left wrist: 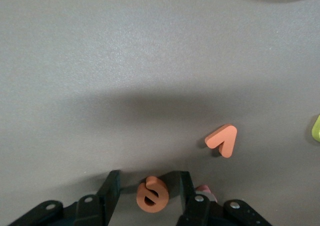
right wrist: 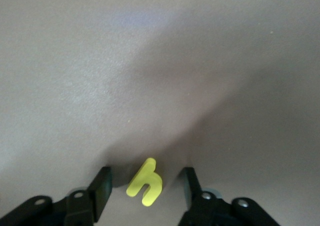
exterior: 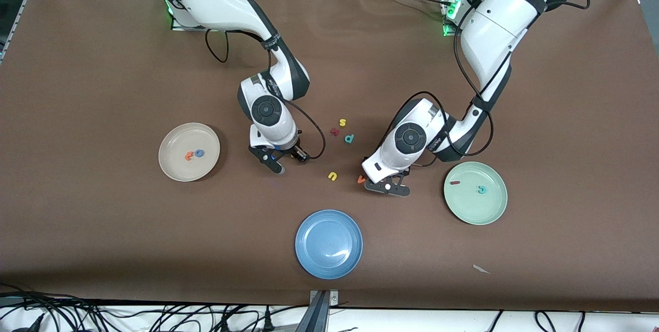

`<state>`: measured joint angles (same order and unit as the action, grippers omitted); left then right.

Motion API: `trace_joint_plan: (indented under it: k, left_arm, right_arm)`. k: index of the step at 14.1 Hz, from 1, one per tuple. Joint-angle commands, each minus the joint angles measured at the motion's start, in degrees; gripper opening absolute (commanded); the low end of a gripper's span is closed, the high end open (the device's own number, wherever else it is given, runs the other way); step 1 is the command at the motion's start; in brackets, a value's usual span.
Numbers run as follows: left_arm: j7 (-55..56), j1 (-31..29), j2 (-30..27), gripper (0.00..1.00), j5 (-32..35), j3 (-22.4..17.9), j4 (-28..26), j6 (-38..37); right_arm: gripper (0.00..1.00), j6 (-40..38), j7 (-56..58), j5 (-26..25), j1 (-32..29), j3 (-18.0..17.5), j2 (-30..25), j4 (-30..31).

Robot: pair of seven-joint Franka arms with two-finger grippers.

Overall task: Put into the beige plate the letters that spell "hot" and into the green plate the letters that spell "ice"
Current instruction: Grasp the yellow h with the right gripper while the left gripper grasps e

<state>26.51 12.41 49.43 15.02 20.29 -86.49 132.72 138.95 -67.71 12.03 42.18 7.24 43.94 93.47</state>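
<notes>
Front view: three plates are shown; two letters lie in the beige plate [exterior: 170, 164] beside the right gripper [exterior: 275, 164], two in the green plate [exterior: 489, 213] beside the left gripper [exterior: 386, 188]. Left wrist view: one "e" [left wrist: 151, 196] is flanked by parted jaws. Right wrist view: one "h" [right wrist: 145, 182], likewise.

Bare table is lying open between the beige plate [exterior: 189, 152] and blue plate [exterior: 328, 244]. Loose letters, u [exterior: 332, 176], v [exterior: 361, 179], p [exterior: 349, 139] and s [exterior: 342, 123], are crowding the gap between both grippers.
</notes>
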Motion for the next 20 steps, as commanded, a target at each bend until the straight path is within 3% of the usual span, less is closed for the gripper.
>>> trace_joint_plan:
  k: [1, 4, 9, 11, 13, 17, 20]
  left_arm:
    - [0.5, 0.4, 0.3, 0.53, 0.4, -0.3, 0.2, -0.6]
    - [0.6, -0.2, -0.4, 0.48, 0.3, -0.3, -0.9, -2.0]
    - [0.7, 0.2, -0.3, 0.33, 0.3, -0.3, -0.9, -2.4]
    - [0.3, 0.2, -0.3, 0.11, 0.4, -0.3, -0.9, -2.6]
    - [0.1, -0.1, -0.5, 0.04, 0.4, -0.4, -0.3, -4.0]
    - [-4.3, -2.2, -2.6, 0.04, 0.5, -0.7, 3.4, -11.5]
    - [-13.0, -6.0, -3.9, 0.05, 0.5, -0.8, 5.9, -16.7]
  right_arm:
    - [0.56, -0.2, -0.8, 1.1, 1.0, 0.1, 1.4, -1.5]
    - [0.41, -0.2, -0.8, 0.6, 1.2, 0.1, 1.8, -1.5]
    - [0.00, -0.3, -0.6, 0.4, 1.2, 0.1, 1.9, -1.5]
    - [0.00, -3.5, 0.4, 0.1, 0.8, 0.4, 1.4, -3.8]
    - [0.00, -13.0, 5.2, -0.9, -0.4, 1.3, 0.8, -9.0]
    - [0.00, -25.4, 23.5, -0.9, -1.8, 6.9, -5.0, -9.0]
    - [0.00, -25.4, 37.7, -0.7, -1.8, 11.4, -9.5, -2.1]
